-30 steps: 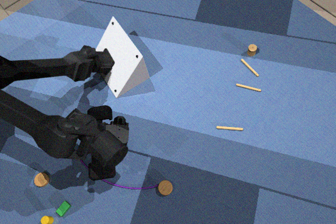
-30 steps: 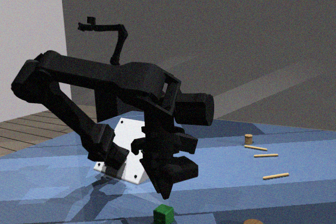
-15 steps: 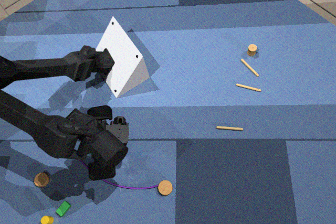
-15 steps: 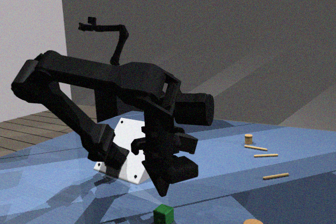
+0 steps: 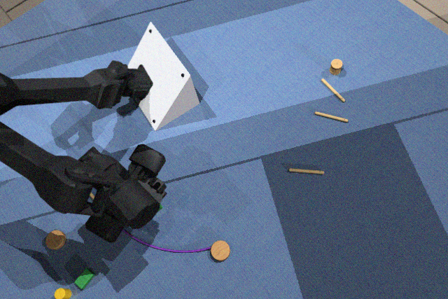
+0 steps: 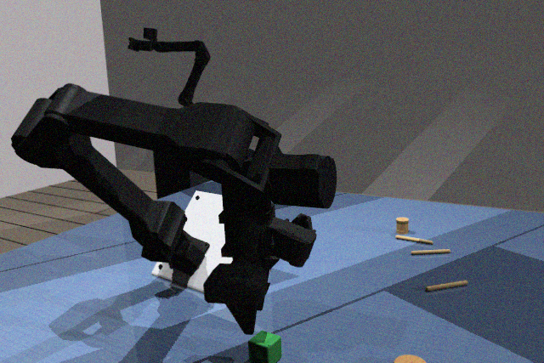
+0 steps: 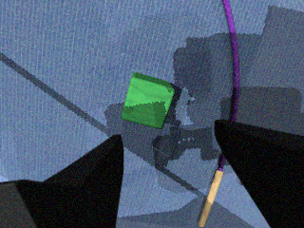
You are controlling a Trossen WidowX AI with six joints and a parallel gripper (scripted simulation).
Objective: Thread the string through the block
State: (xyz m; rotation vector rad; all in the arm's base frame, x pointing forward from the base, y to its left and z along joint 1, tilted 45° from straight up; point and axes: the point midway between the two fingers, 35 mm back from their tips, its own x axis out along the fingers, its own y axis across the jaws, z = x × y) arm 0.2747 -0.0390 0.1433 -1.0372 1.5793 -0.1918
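My gripper (image 7: 168, 134) (image 6: 248, 328) (image 5: 108, 228) is open and points down close over the table. In the wrist view the thin wooden stick (image 7: 211, 197) lies on the table just inside my right finger, not gripped. The purple string (image 7: 234, 71) (image 5: 169, 249) runs from its upper end to the round wooden button (image 5: 220, 250) (image 6: 408, 359). A green cube (image 7: 148, 101) (image 6: 263, 347) sits just ahead of my fingertips, apart from them. No hole shows on it from here. In the top view my wrist hides the stick.
A white wedge board (image 5: 162, 75) stands behind, with a second black arm (image 5: 108, 85) against it. Three loose sticks (image 5: 332, 89) (image 5: 331, 116) (image 5: 306, 171) and a small wooden cylinder (image 5: 336, 66) lie far right. A brown disc (image 5: 55, 239), green piece (image 5: 83, 278) and yellow cylinder (image 5: 61, 293) lie front left.
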